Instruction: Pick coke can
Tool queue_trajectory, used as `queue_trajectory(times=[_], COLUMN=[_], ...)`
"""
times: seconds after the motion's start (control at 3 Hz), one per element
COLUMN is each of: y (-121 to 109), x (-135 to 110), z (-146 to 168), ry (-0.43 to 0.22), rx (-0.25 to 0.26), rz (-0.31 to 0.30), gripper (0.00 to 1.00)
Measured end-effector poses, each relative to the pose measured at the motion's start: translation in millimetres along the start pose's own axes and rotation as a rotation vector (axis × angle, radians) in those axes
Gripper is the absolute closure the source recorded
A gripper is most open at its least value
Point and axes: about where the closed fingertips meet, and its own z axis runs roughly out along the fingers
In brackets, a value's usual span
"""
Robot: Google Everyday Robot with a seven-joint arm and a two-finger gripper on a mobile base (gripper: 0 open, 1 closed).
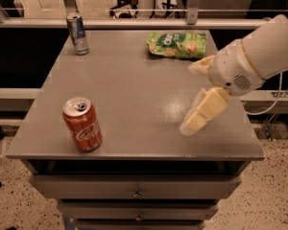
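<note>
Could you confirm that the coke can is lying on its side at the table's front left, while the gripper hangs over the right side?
Not quite: the coke can stands upright, silver top up, at the front left of the table. The gripper does hang over the right side, as the camera view shows.

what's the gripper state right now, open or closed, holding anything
Gripper: open, holding nothing, above the right side of the table, well apart from the coke can.
</note>
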Motion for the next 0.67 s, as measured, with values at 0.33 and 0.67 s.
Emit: queue_trajectory(times=[0.33, 0.67], y=[21.3, 30.6], x=[-39.6, -58.9], z=[36.8, 41.5], ry=[-0.179, -0.236], rx=[-0.087, -0.117], rz=[0.001, 0.002], gripper=[0.0, 0.0])
